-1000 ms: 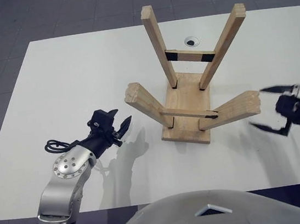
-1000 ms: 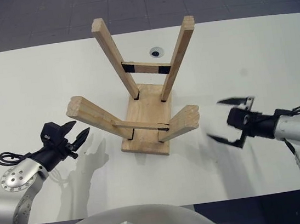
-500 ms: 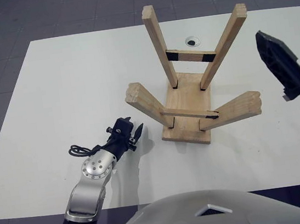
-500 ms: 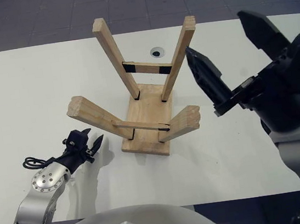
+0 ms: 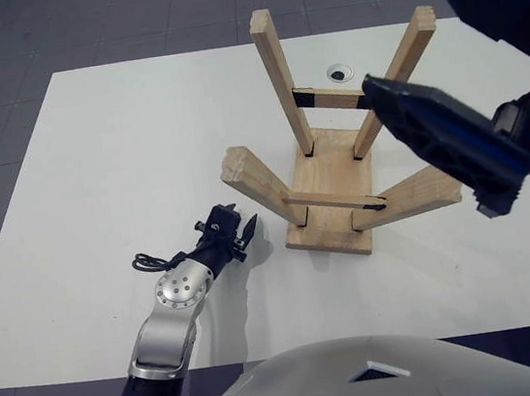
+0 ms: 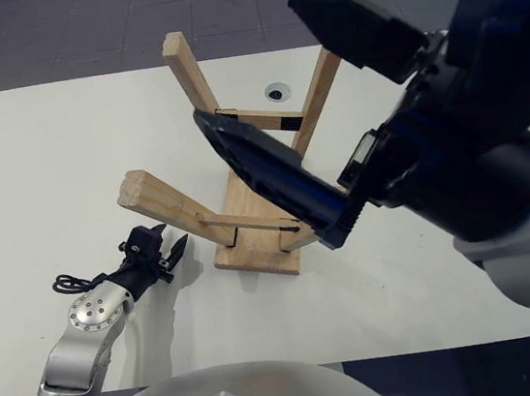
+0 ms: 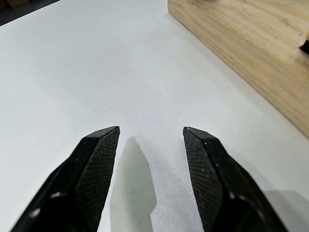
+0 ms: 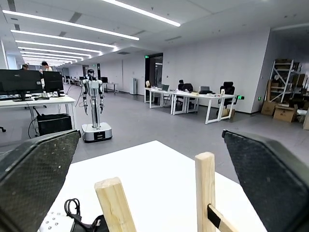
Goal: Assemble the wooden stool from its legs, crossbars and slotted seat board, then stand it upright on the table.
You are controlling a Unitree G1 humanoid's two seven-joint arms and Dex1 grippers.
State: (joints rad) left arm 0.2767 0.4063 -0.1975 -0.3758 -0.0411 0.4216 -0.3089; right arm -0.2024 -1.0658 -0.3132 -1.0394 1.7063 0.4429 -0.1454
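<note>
Since a second ago the right gripper (image 5: pixel 401 29) has swung up from low over the table just right of the stool and now hangs high, close to the head camera, in front of the right side of the stool (image 5: pixel 334 164). The left gripper (image 5: pixel 241 219) has slid nearer the stool.

The stool sits upside down mid-table, with its seat board (image 5: pixel 333 231) flat on the surface and all four legs fitted. The two far legs (image 5: pixel 281 79) stand up, joined by a crossbar (image 5: pixel 335 98). The two near legs (image 5: pixel 411 193) lean out toward the robot, joined by a second crossbar (image 5: pixel 329 200).

The right gripper is spread wide with nothing in it. The left gripper lies low over the table just beside the near left leg (image 5: pixel 255 182), its fingers (image 7: pixel 99 159) parted and empty.

A round hole (image 5: pixel 338 73) sits in the white tabletop behind the stool. Dark grey floor tiles (image 5: pixel 76 27) surround the table. The right wrist view looks over an open office with desks (image 8: pixel 193 96), ceiling light strips (image 8: pixel 72 24) and another robot (image 8: pixel 94 108) on a wheeled stand.
</note>
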